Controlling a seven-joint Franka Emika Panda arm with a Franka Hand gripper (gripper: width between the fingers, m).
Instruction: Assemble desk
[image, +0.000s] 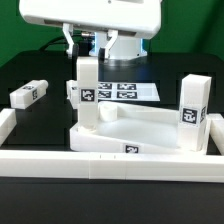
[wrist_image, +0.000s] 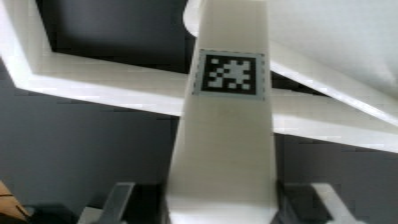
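The white desk top (image: 145, 128) lies tray-side up in the middle of the table. One tagged white leg (image: 88, 95) stands upright at its corner on the exterior view's left. My gripper (image: 88, 54) comes down from above and is shut on that leg's upper end. In the wrist view the same leg (wrist_image: 228, 120) runs away from my gripper (wrist_image: 224, 205), with a finger (wrist_image: 128, 200) on either side, and the desk top's rim (wrist_image: 89, 85) lies beyond it. A second leg (image: 192, 105) stands upright at the corner on the exterior view's right.
A loose tagged leg (image: 28, 95) lies on the black table at the exterior view's left. The marker board (image: 125, 90) lies behind the desk top. Long white border rails (image: 100, 162) run along the front and the left side.
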